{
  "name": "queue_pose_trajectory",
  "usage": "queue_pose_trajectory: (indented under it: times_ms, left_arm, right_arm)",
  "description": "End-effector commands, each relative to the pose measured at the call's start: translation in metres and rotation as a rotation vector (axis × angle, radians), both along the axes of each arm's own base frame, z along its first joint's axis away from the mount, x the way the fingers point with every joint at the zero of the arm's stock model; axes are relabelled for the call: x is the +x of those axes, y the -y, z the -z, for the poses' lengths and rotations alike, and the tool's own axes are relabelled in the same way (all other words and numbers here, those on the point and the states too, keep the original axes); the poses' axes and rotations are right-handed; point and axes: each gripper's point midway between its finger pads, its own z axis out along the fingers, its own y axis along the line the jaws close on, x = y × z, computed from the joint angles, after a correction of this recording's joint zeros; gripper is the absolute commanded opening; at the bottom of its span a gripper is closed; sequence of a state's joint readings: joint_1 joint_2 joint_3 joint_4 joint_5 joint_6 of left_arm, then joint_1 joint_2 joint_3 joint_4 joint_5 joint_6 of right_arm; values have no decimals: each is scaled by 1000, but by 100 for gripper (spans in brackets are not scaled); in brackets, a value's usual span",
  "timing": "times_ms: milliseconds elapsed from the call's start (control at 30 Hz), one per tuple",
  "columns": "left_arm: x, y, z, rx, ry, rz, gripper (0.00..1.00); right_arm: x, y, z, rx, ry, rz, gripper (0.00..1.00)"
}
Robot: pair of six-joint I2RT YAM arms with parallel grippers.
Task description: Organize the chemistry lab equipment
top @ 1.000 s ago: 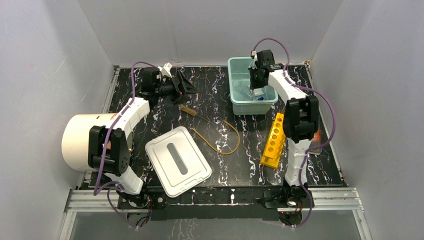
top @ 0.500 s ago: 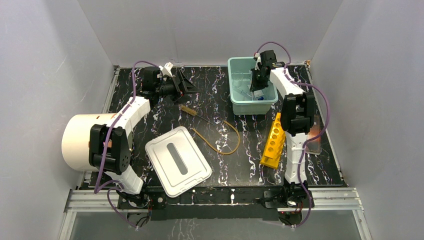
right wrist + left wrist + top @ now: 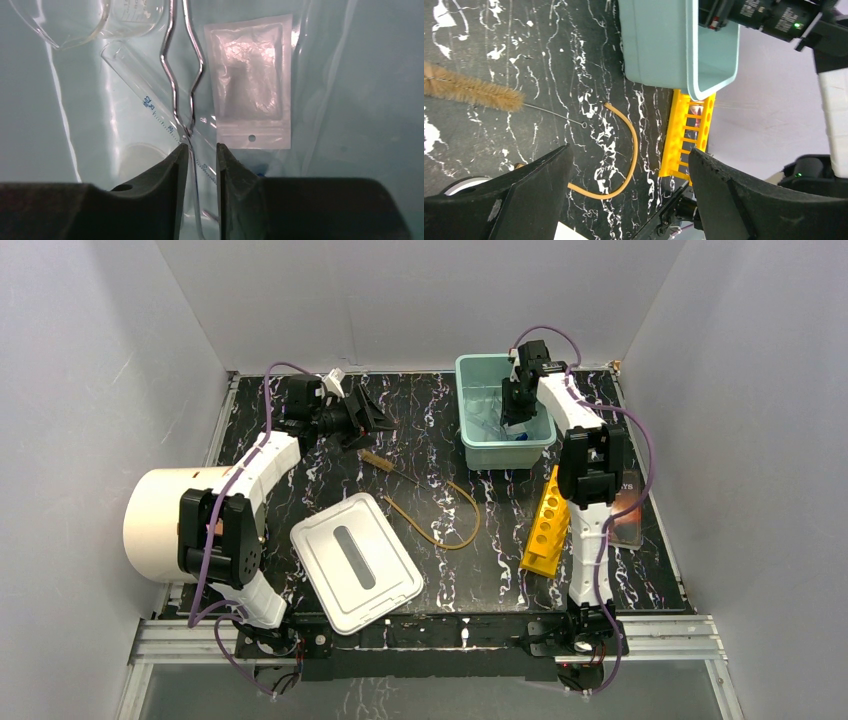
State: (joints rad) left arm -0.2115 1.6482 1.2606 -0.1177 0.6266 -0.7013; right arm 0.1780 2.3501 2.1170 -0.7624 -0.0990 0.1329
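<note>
Lifting out of the teal bin (image 3: 508, 454), which stands at the far edge of the counter (image 3: 440, 580) toward its right corner, is the riskiest move I can foresee for the right gripper (image 3: 201, 149). Its jaws are parted only a little and grasp nothing, but they straddle the thin metal tongs (image 3: 171, 85), whose wire runs through the gap. If the arm rises at a slant, or the jaws close again, a finger could catch the wire and drag the tongs up and over the rim.

The tongs lie across a clear graduated tube (image 3: 145, 102), with the glass beaker (image 3: 135, 20) just beyond and the white packet (image 3: 250, 85) beside them. A snagged wire could therefore rake or knock the glass. A downward nudge from the fingers could also crack something, since the glass is hard to make out against the pale floor of the bin.

The left gripper (image 3: 629, 152) is spread wide and empty near the far left corner. The brush (image 3: 471, 91) and the amber tubing loop (image 3: 477, 510) lie in the middle of the counter, outside the bin.

- **Brush:** its wire stem lies flat on the counter, so a pinch there could slip. A grip on the bristles would likely squash them and leave the brush hanging loose.
- **Tubing:** it looks springy and may uncurl and flop over the rim once dropped in.
- **Arms:** if the left arm carries either item over while the right arm is in the bin, the two could collide above it.
</note>
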Motion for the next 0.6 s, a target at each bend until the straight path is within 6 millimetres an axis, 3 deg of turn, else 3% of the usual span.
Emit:
queue_pose_trajectory:
  times_ms: [0, 267, 400, 567]
  left_arm:
    - [3, -9, -15, 65, 44, -28, 84]
    - [7, -21, -10, 135, 37, -87, 84]
    - [7, -27, -4, 158, 21, -122, 85]
    - [7, -31, 0, 168, 7, -152, 85]
  right_arm:
    - [7, 2, -83, 16, 166, 35, 37]
    - [-11, -7, -151, 33, 313, 27, 45]
    - [-25, -24, -183, 63, 399, -21, 49]
    - [-44, -56, -209, 86, 484, -118, 56]
